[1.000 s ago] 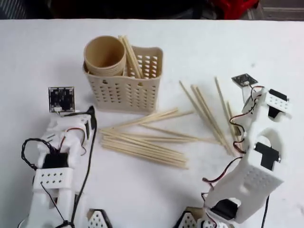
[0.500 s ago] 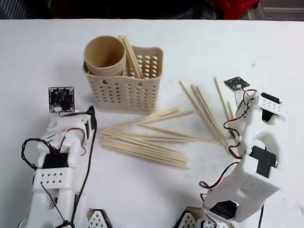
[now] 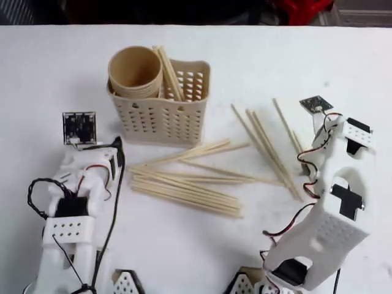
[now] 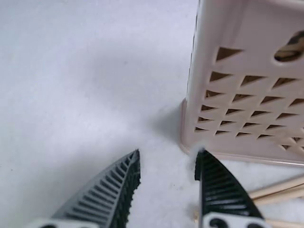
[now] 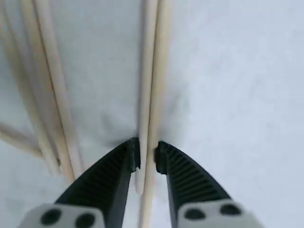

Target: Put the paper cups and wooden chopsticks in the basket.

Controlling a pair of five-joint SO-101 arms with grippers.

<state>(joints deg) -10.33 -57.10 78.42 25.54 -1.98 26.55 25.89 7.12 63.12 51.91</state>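
A cream perforated basket (image 3: pixel 162 119) holds stacked paper cups (image 3: pixel 135 70) and a few wooden chopsticks (image 3: pixel 168 73). Many loose chopsticks (image 3: pixel 184 187) lie in front of it, and another bunch (image 3: pixel 266 147) lies to the right. My right gripper (image 5: pixel 146 153) is low on the table, its fingers closed around a pair of chopsticks (image 5: pixel 153 71) near their ends; this pair (image 3: pixel 286 125) lies beside the right arm. My left gripper (image 4: pixel 166 161) is open over bare table, close to the basket's lower corner (image 4: pixel 190 137), with nothing between its fingers.
The white table (image 3: pixel 55 67) has free room at the left and far right. The small black boards at the left (image 3: pixel 79 125) and right (image 3: pixel 315 103) are circuit boards on my arms. Arm bases (image 3: pixel 125 283) stand at the front edge.
The right arm swung a little left, then back right, and the pair of chopsticks at its gripper shifted slightly with it. The left arm has not moved.
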